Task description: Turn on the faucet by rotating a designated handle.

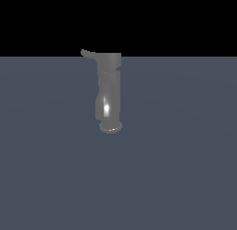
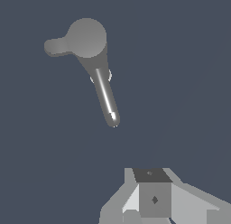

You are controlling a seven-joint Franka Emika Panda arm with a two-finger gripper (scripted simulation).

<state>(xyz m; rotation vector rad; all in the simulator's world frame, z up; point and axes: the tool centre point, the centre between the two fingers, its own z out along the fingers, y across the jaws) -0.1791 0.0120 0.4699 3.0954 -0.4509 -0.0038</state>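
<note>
Pincer [image 2: 155,205] cropped at frame edge, opening perhaps unreadable, well apart from faucet [image 2: 101,83] and handle [image 2: 55,47].

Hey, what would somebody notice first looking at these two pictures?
The glossy faucet stands alone mid-scene on a plain blue-grey floor, a bright highlight on its column. Its thin handle sticks out from the top toward the exterior view's left. In the wrist view, the gripper is apart from it.

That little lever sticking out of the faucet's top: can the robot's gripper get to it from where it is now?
Probably yes. In the wrist view the handle juts from the faucet with only bare floor around it, and nothing lies between it and the gripper, which is apart from both.
</note>
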